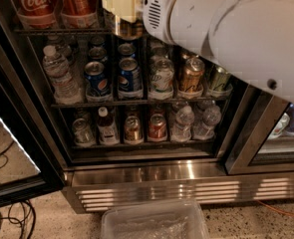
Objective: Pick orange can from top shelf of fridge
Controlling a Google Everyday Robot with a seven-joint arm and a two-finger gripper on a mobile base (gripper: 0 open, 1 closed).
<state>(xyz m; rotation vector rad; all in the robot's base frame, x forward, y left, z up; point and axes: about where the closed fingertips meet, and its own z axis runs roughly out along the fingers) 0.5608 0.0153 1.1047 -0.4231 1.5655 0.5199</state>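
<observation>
The fridge [151, 176] stands open, and its top shelf [47, 31] is a dark wire rack at the top edge of the view. My gripper [119, 3] shows as a cream block on the end of the white arm [226, 29], at the top shelf's middle. Right under it, the amber-gold lower part of the orange can [125, 29] shows, held in front of the shelf; the can's upper part is hidden behind the gripper. A red Coca-Cola can [34, 4] and a red-orange tall can [79, 4] stand to its left.
The middle rack holds a water bottle [59, 73], Pepsi cans [95, 78], a bronze can [191, 76] and a green can [217, 78]. The lower rack holds short cans and bottles [157, 127]. A clear plastic bin [154, 223] sits on the floor in front. Cables [7, 223] lie at the lower left.
</observation>
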